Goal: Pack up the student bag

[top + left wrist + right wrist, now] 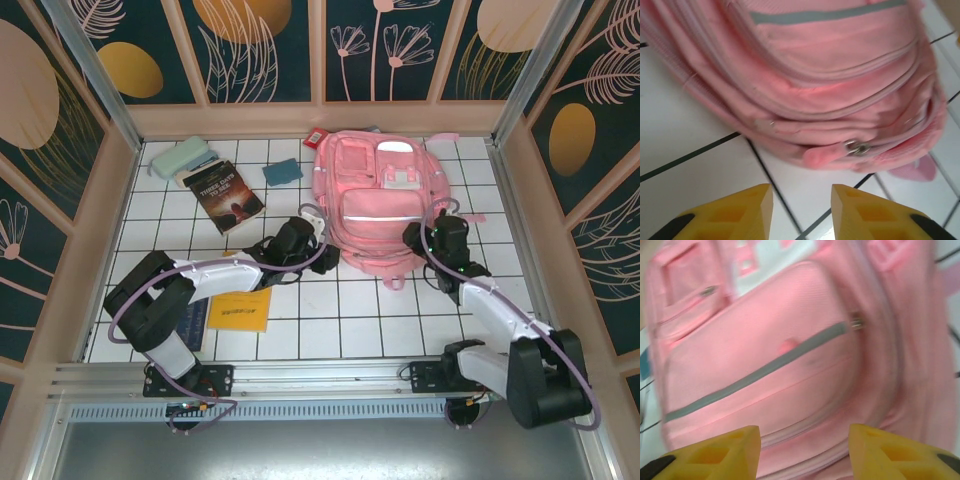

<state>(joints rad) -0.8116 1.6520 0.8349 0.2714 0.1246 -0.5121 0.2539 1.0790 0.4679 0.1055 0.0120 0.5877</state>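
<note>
The student bag (380,200), a large pink backpack with a pale stripe, lies flat at the back middle of the tiled table. My left gripper (312,226) is at the bag's lower left side. In the left wrist view its yellow fingers (740,210) stand apart over white tile, just short of the bag (840,75) and its metal zip pull (856,148). My right gripper (428,236) is at the bag's lower right side. Its fingers (890,450) are spread with nothing between them, and the bag's front pocket (790,355) and grey stripe (755,372) lie just beyond them.
A dark book (224,195), a teal pencil case (182,157) and a small blue item (283,172) lie back left. A red item (316,137) sits by the bag's top. A yellow notebook (241,308) and a blue book (195,322) lie near the left arm. Walls enclose the table.
</note>
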